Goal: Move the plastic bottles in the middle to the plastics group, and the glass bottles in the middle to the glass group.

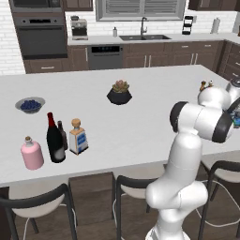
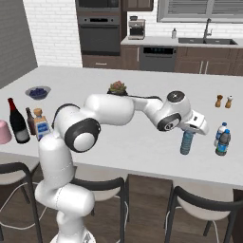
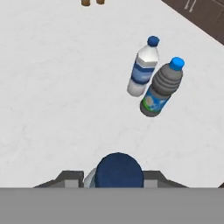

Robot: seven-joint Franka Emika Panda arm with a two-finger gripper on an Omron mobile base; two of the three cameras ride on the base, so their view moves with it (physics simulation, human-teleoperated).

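So the small teal plastic bottle (image 2: 187, 142) is clamped in the gripper (image 2: 192, 127) by its top, hanging upright near the right end of the white island counter (image 2: 137, 137); I can't tell whether its base is touching down or just above the surface. In the hand view you're looking straight down on its dark blue cap (image 3: 119, 170) squeezed between the fingers. Just beside it to the right is the plastics group: the clear water bottle (image 2: 219, 133) and the darker bottle (image 2: 224, 142), close together. I'd call the plastic part nearly done, it just needs setting down next to those two and letting go. The glass part looks about sorted too: over at the far left end, the tall wine bottle (image 1: 55, 138) and the square clear bottle (image 1: 78, 137) are already bunched with the slim brown beer bottle (image 1: 62, 135) and the pink flask (image 1: 32, 153). Hard bits: the beer bottle is half hidden behind the wine bottle, and the pink flask is cut off at the edge of the right base view. The arm blocks the right end of the counter in the left base view, so the gap to the plastics group is best judged from the hand view.
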